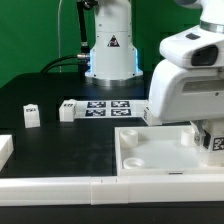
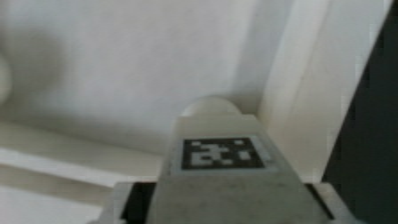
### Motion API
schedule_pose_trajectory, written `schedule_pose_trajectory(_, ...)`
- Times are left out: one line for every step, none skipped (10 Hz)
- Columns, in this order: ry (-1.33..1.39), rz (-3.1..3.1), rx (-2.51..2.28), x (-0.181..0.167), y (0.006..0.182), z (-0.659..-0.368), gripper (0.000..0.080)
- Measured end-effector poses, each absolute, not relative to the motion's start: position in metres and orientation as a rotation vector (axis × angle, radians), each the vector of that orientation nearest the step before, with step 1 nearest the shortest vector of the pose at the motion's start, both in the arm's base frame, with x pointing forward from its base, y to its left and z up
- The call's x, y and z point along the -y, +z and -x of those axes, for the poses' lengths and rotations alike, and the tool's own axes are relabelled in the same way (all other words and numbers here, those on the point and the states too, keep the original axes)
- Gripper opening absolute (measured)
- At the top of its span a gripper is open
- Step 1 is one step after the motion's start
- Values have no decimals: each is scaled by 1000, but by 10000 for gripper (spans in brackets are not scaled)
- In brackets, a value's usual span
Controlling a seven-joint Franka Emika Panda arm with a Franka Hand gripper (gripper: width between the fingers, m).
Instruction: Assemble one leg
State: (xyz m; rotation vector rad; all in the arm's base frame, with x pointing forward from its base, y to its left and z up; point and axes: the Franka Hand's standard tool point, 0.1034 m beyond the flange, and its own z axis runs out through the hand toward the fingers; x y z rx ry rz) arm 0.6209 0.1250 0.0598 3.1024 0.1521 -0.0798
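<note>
Gripping a leg (image 2: 222, 150), the gripper (image 1: 213, 137) is hanging at the right edge of the exterior view, its fingers clamped on the small white block just over the near right corner of the white tray (image 1: 135, 163). From the wrist camera, the held leg is filling the lower middle of the frame, its black-and-white tag facing the lens and its rounded tip pointing toward the tray's raised rim (image 2: 294, 70), with the black table showing as a dark strip at the right edge. Nearest in the exterior view, long white bars (image 1: 60, 186) are lying along the bottom of the frame, and the tray is sitting just behind them at lower right. Farther back, on the black table (image 1: 50, 90), two more legs are standing at middle left, one (image 1: 32, 117) well apart from the tray and the other (image 1: 68, 110) just beside the marker board (image 1: 112, 107). Behind that, the arm's base (image 1: 110, 50) is standing at top centre against a green backdrop.
</note>
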Motion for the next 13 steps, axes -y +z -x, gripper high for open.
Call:
schedule_pose_trajectory(-80,-3113,67,-124,60,-621,285)
schedule_pose_trajectory(-81,-3104,307,-124,60,-621,286)
schedule_pose_trajectory(-80,-3065,580,-124,60,-621,287)
schedule_pose_trajectory(-75,-3014,791,-124,60,-621,287)
schedule_pose_trajectory(-65,-2929,1041,-125,59,-621,287)
schedule_pose_trajectory(-57,-2844,1243,-125,60,-621,287)
schedule_pose_trajectory(-60,-2794,1359,-125,60,-621,287)
schedule_pose_trajectory(-62,-2738,1474,-125,60,-621,287)
schedule_pose_trajectory(-63,-2727,1497,-125,60,-621,294)
schedule_pose_trajectory(-65,-2754,1447,-125,60,-621,294)
schedule_pose_trajectory(-66,-2786,1388,-125,60,-621,497)
schedule_pose_trajectory(-70,-2803,1364,-126,60,-621,600)
schedule_pose_trajectory(-71,-2867,1226,-125,60,-622,600)
